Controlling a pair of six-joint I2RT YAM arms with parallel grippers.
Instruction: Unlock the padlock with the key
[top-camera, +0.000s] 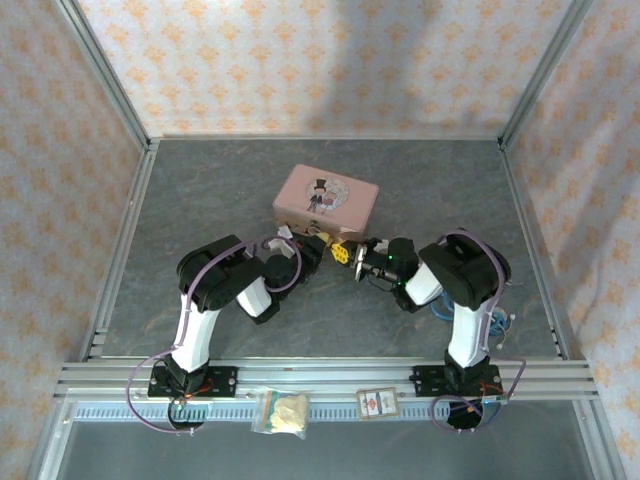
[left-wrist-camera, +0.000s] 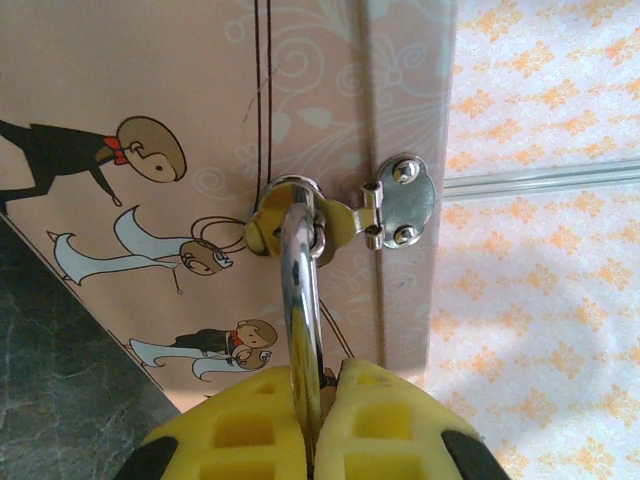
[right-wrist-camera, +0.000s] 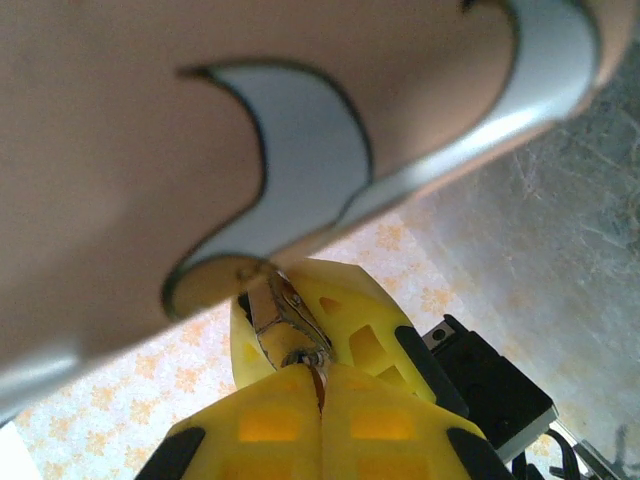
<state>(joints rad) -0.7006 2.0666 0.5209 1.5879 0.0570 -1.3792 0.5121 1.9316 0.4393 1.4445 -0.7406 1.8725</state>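
Note:
The pink tin (top-camera: 325, 195) stands mid-table, its front wall close in the left wrist view (left-wrist-camera: 150, 120). The padlock's silvery shackle (left-wrist-camera: 300, 290) hangs through the tin's hasp (left-wrist-camera: 400, 200). My left gripper (left-wrist-camera: 325, 378) is shut on the padlock, whose body is hidden between the yellow fingers there. From the right wrist, the padlock body (right-wrist-camera: 272, 325) shows brass and silvery, held against a left finger (right-wrist-camera: 365, 325). My right gripper (right-wrist-camera: 322, 368) is shut on the key (right-wrist-camera: 317, 381), a thin sliver between its fingertips that meets the padlock's underside. Both grippers (top-camera: 338, 252) (top-camera: 362, 268) meet just in front of the tin.
The tin's rounded edge (right-wrist-camera: 450, 150) hangs close over the right gripper. Metal rails (top-camera: 320, 375) run along the near edge, with a small bag (top-camera: 283, 411) and a card (top-camera: 378, 402) beyond them. Patterned walls enclose the grey table (top-camera: 200, 200).

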